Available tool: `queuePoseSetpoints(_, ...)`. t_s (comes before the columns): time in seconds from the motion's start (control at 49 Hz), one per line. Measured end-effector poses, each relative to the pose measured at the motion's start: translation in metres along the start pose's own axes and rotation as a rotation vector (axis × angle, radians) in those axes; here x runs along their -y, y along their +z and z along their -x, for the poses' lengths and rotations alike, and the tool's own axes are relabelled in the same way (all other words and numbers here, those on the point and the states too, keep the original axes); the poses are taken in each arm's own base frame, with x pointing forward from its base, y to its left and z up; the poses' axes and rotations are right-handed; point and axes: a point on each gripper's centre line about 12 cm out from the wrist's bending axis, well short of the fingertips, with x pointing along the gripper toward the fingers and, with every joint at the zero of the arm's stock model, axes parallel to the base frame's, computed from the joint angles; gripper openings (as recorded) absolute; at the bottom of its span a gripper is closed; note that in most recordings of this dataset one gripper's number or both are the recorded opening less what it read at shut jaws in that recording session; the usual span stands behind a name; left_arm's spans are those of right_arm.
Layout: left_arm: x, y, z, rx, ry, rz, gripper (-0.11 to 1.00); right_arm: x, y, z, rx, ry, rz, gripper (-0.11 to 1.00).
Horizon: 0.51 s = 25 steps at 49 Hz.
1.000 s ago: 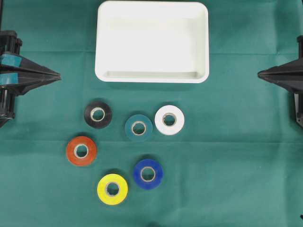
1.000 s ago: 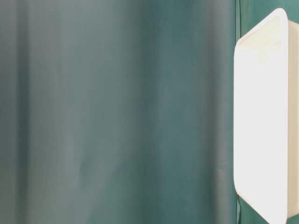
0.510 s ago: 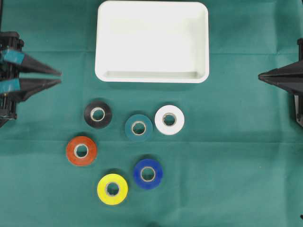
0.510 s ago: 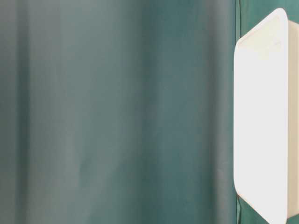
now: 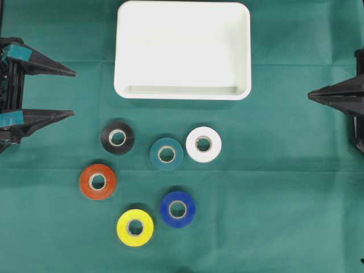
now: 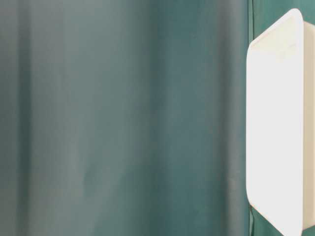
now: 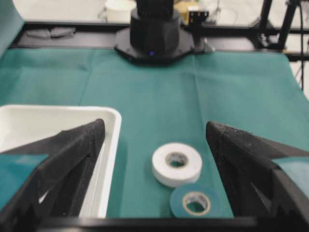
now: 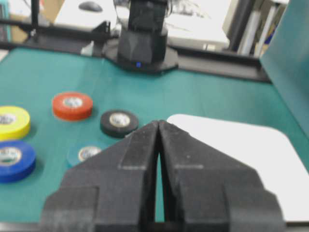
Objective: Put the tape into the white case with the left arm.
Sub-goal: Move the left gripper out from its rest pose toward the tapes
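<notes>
CHANGE: my left pincer (image 5: 71, 92) goes from tips pressed together to spread wide, holding nothing | RIGHT: right pincer (image 5: 310, 95) tips together, idle | TAPE: six rolls ahead of me and toward my left, black roll (image 5: 118, 137) nearest | CASE: white case (image 5: 182, 91) ahead-left, bare | MEANING: I judge I am readying to reach; nothing placed yet.

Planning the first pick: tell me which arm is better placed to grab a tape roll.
Left. The left gripper stands wide open on the side of the round black tape roll; the right gripper is shut and farther off.
</notes>
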Motion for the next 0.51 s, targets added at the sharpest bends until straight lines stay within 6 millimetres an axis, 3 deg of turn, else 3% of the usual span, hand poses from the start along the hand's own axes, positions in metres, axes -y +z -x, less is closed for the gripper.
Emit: queuePoseSetpoints(0.51,0.001,0.004,-0.007,-0.114,-0.004,0.002,1.00,0.001,-0.065,0.016,-0.370,-0.004,0.000,-0.10)
